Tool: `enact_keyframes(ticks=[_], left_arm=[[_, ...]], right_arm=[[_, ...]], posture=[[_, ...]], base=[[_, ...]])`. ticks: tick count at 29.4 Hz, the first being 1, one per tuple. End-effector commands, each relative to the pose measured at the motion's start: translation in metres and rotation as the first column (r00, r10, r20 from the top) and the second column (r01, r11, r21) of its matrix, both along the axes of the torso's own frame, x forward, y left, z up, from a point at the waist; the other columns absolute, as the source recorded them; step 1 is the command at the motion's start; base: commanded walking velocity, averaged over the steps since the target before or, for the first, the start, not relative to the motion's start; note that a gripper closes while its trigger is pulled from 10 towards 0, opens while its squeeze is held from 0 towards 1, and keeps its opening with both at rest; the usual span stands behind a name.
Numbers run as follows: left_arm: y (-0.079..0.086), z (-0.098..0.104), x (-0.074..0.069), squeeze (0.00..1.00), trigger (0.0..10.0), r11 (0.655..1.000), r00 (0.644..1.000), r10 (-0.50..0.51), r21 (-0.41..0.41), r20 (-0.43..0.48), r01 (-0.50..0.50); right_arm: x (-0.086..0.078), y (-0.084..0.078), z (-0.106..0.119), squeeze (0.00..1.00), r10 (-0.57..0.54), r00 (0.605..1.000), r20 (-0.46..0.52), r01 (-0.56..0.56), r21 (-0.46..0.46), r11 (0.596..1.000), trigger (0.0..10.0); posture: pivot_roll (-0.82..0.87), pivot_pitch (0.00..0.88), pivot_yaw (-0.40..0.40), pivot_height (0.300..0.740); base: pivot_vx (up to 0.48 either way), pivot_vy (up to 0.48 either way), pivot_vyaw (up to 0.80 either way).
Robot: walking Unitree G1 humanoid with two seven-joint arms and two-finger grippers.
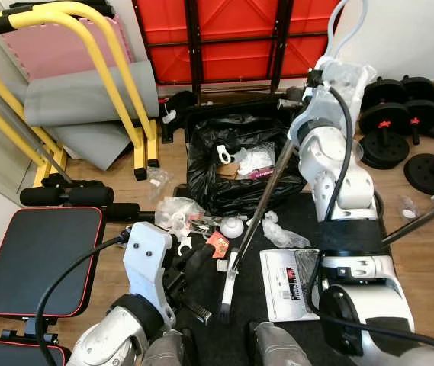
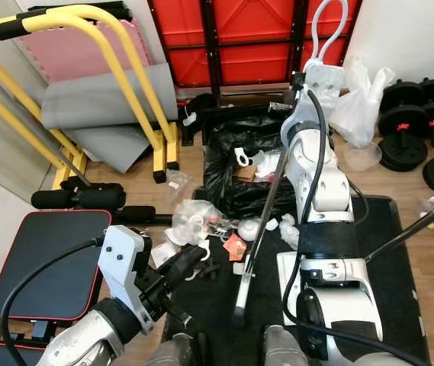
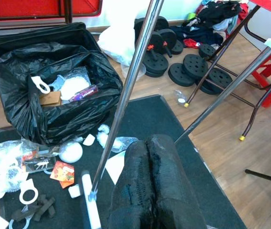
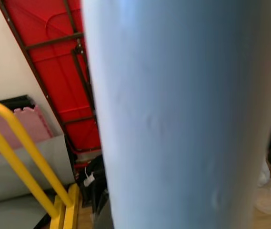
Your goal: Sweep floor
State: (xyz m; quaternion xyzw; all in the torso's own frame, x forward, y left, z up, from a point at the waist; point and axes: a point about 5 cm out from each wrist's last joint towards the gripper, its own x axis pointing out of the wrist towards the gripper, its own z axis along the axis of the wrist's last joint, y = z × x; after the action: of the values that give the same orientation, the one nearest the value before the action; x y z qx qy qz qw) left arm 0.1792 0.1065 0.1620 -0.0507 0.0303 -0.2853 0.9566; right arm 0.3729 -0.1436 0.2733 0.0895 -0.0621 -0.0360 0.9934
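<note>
A broom with a long metal handle [image 1: 266,202] leans across the black mat [image 1: 297,217], its dark head [image 1: 225,299] down on the mat near my feet. My right gripper [image 1: 302,103] is raised high and shut on the top of the handle, which blurs the right wrist view. My left gripper [image 1: 201,255] is low at the left with its fingers [image 3: 147,181] pressed shut on nothing. It sits just left of the broom head. Litter lies ahead of it: crumpled plastic [image 1: 175,212], a white ball [image 1: 232,226], a red packet [image 1: 217,244].
An open black rubbish bag [image 1: 239,164] holding trash stands beyond the litter. A white leaflet [image 1: 285,284] lies on the mat. A workout bench [image 1: 37,259] and yellow frame [image 1: 117,84] are at left, weight plates [image 1: 400,122] at right. A second metal pole [image 1: 419,219] slants in.
</note>
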Motion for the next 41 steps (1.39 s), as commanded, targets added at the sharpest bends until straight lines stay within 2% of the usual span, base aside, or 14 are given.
enact_keyframes(ticks=[1, 2, 5, 9, 10, 17, 23, 24, 28, 29, 31, 36, 41], left_arm=[[-0.001, -0.005, -0.003, 0.0, 10.0, 0.999, 0.999, -0.032, -0.002, -0.025, 0.032], [-0.001, -0.005, -0.003, 0.0, 10.0, 0.999, 0.999, -0.032, -0.003, -0.025, 0.032], [-0.001, -0.005, -0.002, 0.0, 10.0, 0.999, 0.999, -0.033, -0.006, -0.026, 0.033], [-0.001, -0.005, -0.002, 0.0, 10.0, 0.999, 0.999, -0.033, -0.007, -0.026, 0.033], [-0.001, -0.005, -0.002, 0.0, 10.0, 0.999, 0.999, -0.033, -0.008, -0.026, 0.033], [-0.001, -0.005, -0.003, 0.0, 10.0, 0.999, 0.999, -0.031, -0.008, -0.026, 0.031], [-0.001, -0.004, -0.006, 0.0, 10.0, 0.999, 0.999, -0.032, -0.006, -0.028, 0.032], [-0.001, -0.003, -0.007, 0.0, 10.0, 0.999, 0.999, -0.032, -0.004, -0.029, 0.032], [-0.001, -0.001, -0.012, 0.0, 10.0, 0.999, 0.999, -0.032, -0.001, -0.035, 0.032], [0.0, -0.001, -0.015, 0.0, 10.0, 0.999, 0.999, -0.034, -0.001, -0.039, 0.034], [0.0, -0.001, -0.015, 0.0, 10.0, 0.999, 0.999, -0.034, -0.001, -0.039, 0.034], [0.0, 0.002, -0.021, 0.0, 10.0, 0.999, 0.997, -0.048, -0.003, -0.053, 0.048], [0.001, 0.002, -0.022, 0.0, 10.0, 0.999, 0.997, -0.051, -0.005, -0.056, 0.051]], right_arm=[[-0.002, 0.003, 0.01, 0.0, 0.025, 1.0, -0.006, -0.025, 0.032, 0.999, 10.0], [-0.003, 0.003, 0.013, 0.0, 0.027, 1.0, -0.005, -0.027, 0.042, 0.999, 10.0], [-0.006, 0.01, 0.033, 0.0, 0.082, 0.993, 0.083, -0.091, 0.116, 0.989, 10.0], [-0.006, 0.011, 0.037, 0.0, 0.093, 0.99, 0.104, -0.107, 0.133, 0.985, 10.0], [-0.007, 0.014, 0.043, 0.0, 0.109, 0.984, 0.139, -0.13, 0.15, 0.98, 10.0], [-0.004, 0.018, 0.043, 0.0, 0.11, 0.976, 0.188, -0.142, 0.169, 0.975, 10.0], [0.007, 0.025, 0.022, 0.0, 0.118, 0.972, 0.201, -0.16, 0.209, 0.965, 10.0], [0.013, 0.024, 0.011, 0.0, 0.109, 0.976, 0.188, -0.148, 0.205, 0.968, 10.0], [0.021, 0.02, -0.003, 0.0, 0.084, 0.98, 0.18, -0.113, 0.16, 0.981, 10.0], [0.023, 0.017, -0.004, 0.0, 0.069, 0.978, 0.194, -0.095, 0.123, 0.988, 10.0], [0.023, 0.017, -0.004, 0.0, 0.069, 0.978, 0.194, -0.095, 0.123, 0.988, 10.0], [0.024, 0.008, -0.002, 0.0, 0.014, 0.973, 0.23, -0.019, 0.019, 1.0, 10.0], [0.025, 0.004, -0.006, 0.0, -0.01, 0.975, 0.221, 0.011, -0.005, 1.0, 10.0]], posture=[[-0.11, 0.247, 0.015, 0.74], [-0.11, 0.247, 0.015, 0.74], [-0.11, 0.246, 0.015, 0.74], [-0.11, 0.246, 0.015, 0.74], [-0.1, 0.245, 0.014, 0.74], [-0.1, 0.248, 0.013, 0.74], [-0.07, 0.257, 0.014, 0.74], [-0.05, 0.265, 0.014, 0.74], [-0.03, 0.287, 0.025, 0.74], [-0.02, 0.295, 0.03, 0.74], [-0.02, 0.295, 0.03, 0.74], [-0.01, 0.316, 0.047, 0.74], [-0.01, 0.322, 0.048, 0.74]], base=[[0.0, 0.0, 0.0], [0.0, 0.0, 0.0], [0.0, 0.0, 0.0], [0.0, 0.0, 0.0], [0.0, 0.0, 0.0], [0.0, 0.0, 0.0], [0.0, 0.0, 0.0], [0.0, 0.0, 0.0], [0.0, 0.0, 0.0], [0.0, 0.0, 0.0], [0.0, 0.0, 0.0], [0.0, 0.0, 0.0], [0.0, 0.0, 0.0]])
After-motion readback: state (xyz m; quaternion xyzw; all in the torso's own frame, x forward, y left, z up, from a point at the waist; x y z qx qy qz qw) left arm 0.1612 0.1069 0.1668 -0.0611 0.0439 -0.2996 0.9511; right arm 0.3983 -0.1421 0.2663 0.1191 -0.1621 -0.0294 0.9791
